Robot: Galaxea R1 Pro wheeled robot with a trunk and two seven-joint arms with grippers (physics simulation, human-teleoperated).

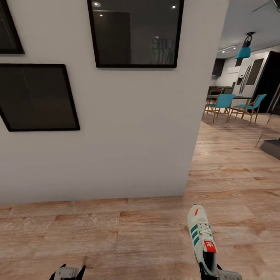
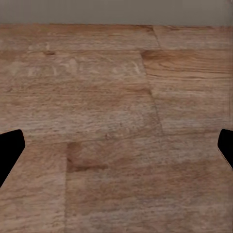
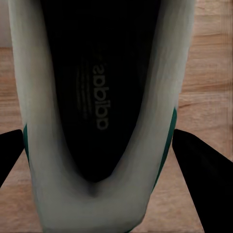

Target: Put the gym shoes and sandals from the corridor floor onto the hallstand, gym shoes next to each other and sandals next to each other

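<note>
Gym shoe [image 1: 202,239] gripped by right hand [image 3: 104,155], heel end; left hand [image 2: 116,145] spread, bare floor [image 1: 116,233] around.

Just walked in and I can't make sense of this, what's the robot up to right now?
The robot's right hand holds one white gym shoe by its heel end, toe pointing away, above the wood floor. Its fingers sit on either side of the shoe. The left hand is open and carries nothing, with bare planks beneath it. Ahead is a white wall with black-framed pictures; a room with blue chairs opens on the right.
</note>
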